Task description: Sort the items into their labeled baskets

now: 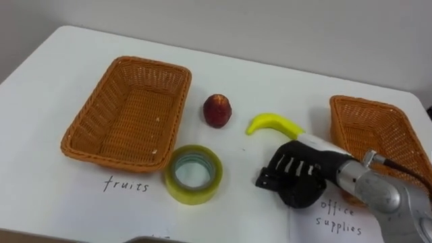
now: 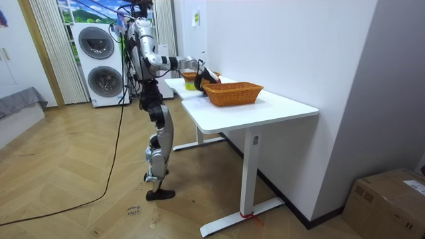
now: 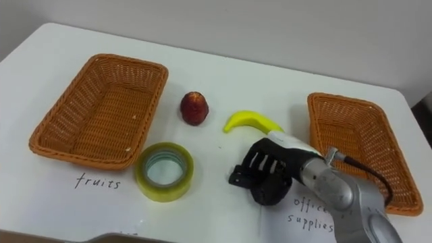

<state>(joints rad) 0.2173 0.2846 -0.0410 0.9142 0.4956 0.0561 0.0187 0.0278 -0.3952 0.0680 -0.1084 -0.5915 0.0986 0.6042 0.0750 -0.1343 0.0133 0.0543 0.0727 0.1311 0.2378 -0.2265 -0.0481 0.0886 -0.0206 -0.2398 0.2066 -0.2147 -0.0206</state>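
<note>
Two wicker baskets on a white desk (image 1: 54,61), with three loose things on the bare top between them, all outside the baskets. Nearest the front edge, a roll of yellowish tape (image 1: 194,174), lying flat, just in front of the left basket's near right corner and apart from it. To the right of the tape, the right robot hand (image 1: 300,177), black, knuckles up, coming in from the lower right, fingers curled under toward the desk, closed on a black object; touching the desk or just above it, impossible to tell. Under the wrist, a sheet of paper (image 1: 331,216) with handwriting, in front of the right basket; more handwriting (image 1: 126,183) on another sheet in front of the left basket. Just beyond the robot hand, a yellow banana (image 1: 270,124), curved, its right end close against the back of the hand. Left of the banana and apart from it, a red fruit (image 1: 217,110), upright, near the left basket's right wall. Left basket (image 1: 81,121) long and deep, running away toward the far edge; right basket (image 1: 358,101) well apart, near the desk's right side. In the room view, the robot upright at the far end of the desk, one arm stretched out over it, two stacked washing machines (image 2: 99,60) behind, a cardboard box (image 2: 392,196) on the wooden floor at the room view's right.
</note>
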